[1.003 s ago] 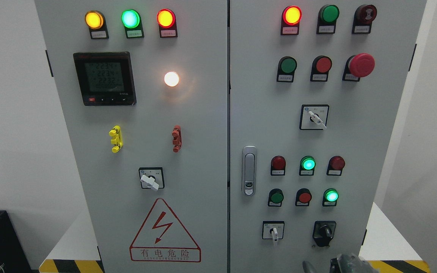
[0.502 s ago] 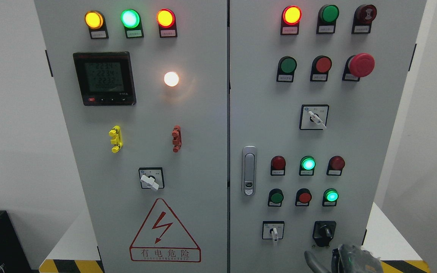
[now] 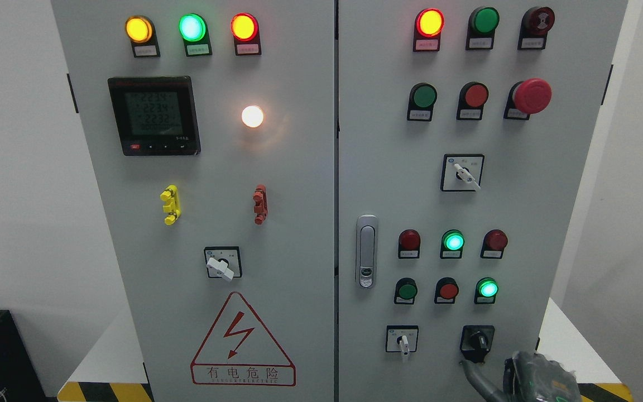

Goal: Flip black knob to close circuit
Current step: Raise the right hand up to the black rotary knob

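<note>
The black knob [image 3: 478,340] sits in a black square plate at the lower right of the grey cabinet's right door [image 3: 522,223]. My right hand [image 3: 528,379] comes up from the bottom edge, just below and right of the knob. One grey finger [image 3: 475,375] stretches up and left, its tip right under the knob's plate; I cannot tell whether it touches. The hand holds nothing. Most of the hand is cut off by the frame's bottom edge. The left arm is out of view.
A white-lever selector switch [image 3: 404,341] is left of the knob. A lit green lamp [image 3: 487,288] and a red button [image 3: 447,290] are above it. The door latch [image 3: 366,251] stands at the door's left edge. The cabinet stands on a white platform [image 3: 570,340].
My right hand has risen from the bottom edge and moved a little right. Its finger has stretched up to just under the black knob's plate.
</note>
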You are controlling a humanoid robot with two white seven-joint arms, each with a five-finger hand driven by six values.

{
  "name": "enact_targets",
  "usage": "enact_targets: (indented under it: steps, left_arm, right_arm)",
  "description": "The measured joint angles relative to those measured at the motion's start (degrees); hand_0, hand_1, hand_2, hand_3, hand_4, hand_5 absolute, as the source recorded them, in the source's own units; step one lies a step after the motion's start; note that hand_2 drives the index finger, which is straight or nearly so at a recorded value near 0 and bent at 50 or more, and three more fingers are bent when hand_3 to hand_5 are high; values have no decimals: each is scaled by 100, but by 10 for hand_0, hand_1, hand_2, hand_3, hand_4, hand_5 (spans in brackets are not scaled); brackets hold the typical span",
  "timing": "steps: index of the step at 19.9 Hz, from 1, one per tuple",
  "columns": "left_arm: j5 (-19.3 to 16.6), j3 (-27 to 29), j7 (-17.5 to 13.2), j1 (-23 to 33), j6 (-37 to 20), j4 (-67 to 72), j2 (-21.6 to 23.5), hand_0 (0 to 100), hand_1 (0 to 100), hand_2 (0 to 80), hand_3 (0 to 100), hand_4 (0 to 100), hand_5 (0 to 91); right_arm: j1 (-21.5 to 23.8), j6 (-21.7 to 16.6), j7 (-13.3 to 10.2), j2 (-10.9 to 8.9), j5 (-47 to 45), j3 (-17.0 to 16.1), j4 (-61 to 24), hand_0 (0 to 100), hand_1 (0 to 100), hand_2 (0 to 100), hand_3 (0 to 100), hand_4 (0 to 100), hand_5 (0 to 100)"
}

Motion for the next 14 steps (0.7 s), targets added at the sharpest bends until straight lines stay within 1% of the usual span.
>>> enact_targets:
  steps: [14]
  left_arm:
    - [0,0,0,0,0,0,0,120,556,0,0,0,0]
  right_arm:
    - [-194,39,15,-102,-6,74,265,0,13,893,1000,920,938]
